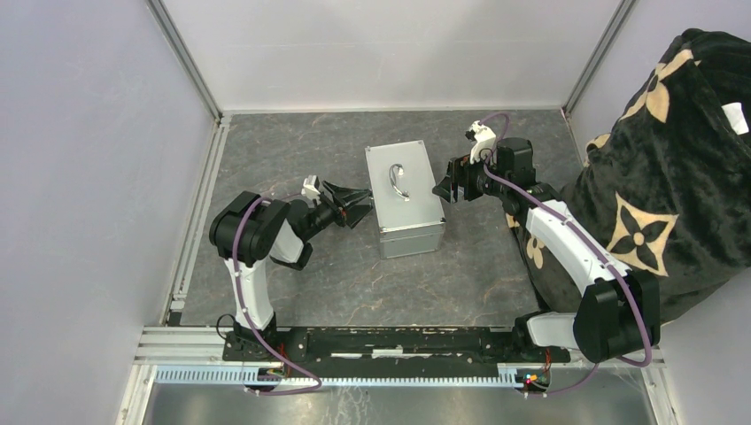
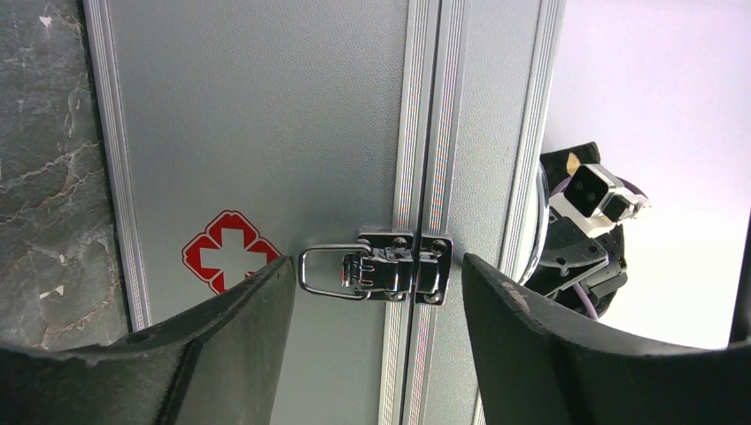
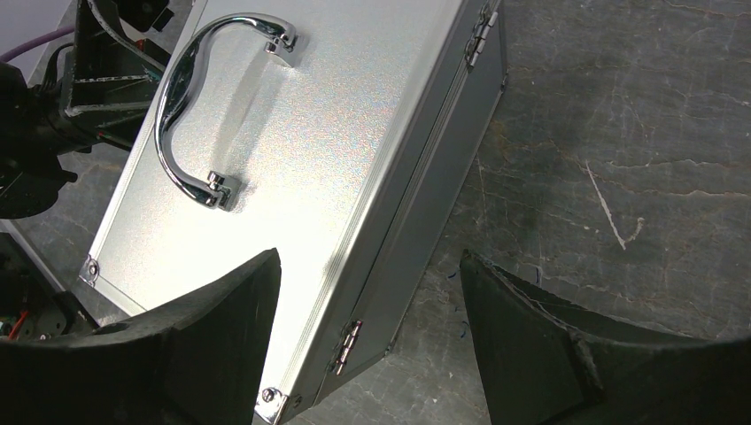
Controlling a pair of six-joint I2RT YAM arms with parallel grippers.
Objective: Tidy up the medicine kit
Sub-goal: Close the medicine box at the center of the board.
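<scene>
Jaws: both pairs are standing released and gripping nothing, the left gripper (image 1: 354, 202) and the right gripper (image 1: 445, 188) flanking a boxy silver-grey metal medicine kit (image 1: 406, 199).
Top view: the kit is sitting closed at mid-table on the dark marbled stone-look tabletop (image 1: 292, 150), its curved chrome handle (image 1: 398, 180) facing up. Each gripper is hovering just beside one long side; whether either is touching cannot be told. A black plush fabric with tan flower prints (image 1: 673, 159) is bulging in at the right edge.
Left wrist view: the two black fingers (image 2: 221, 336) are spreading to either side of the shiny chrome front latch (image 2: 376, 270), which is lying flat across the lid seam. A red cross emblem (image 2: 228, 251) is showing on the case wall beside the left finger.
Right wrist view: the black fingers (image 3: 204, 336) are gaping above the kit's rear edge, where a small chrome hinge (image 3: 348, 343) is sitting between them. The lid is lying shut.
</scene>
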